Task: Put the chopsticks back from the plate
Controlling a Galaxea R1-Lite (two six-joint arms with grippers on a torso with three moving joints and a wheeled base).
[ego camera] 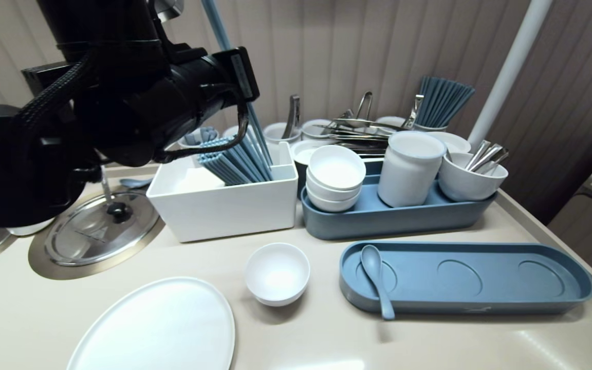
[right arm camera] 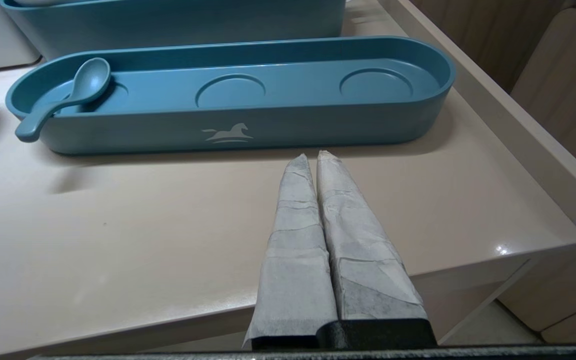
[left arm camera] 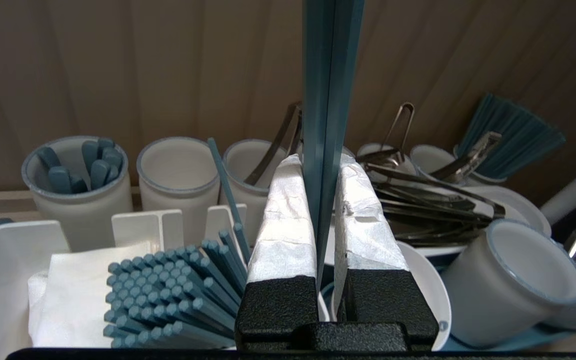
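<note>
Two blue chopsticks (left arm camera: 329, 100) are pinched side by side between the left gripper's (left arm camera: 323, 165) nearly shut fingers (left arm camera: 285, 220), above the white box (ego camera: 224, 205) holding the bundle (left arm camera: 168, 295). Their tops run out of sight, and whether their lower tips clear the box I cannot tell. Behind, crocks (left arm camera: 178, 175) crowd against the wall (ego camera: 327, 51); bare worktop (right arm camera: 118, 225) lies nearer, where the right gripper (right arm camera: 313, 157) hangs closed and empty beside the tray (right arm camera: 228, 132).

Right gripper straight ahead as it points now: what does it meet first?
Probably the near wall of the blue oval tray, unless the right gripper grazes the countertop first.
</note>
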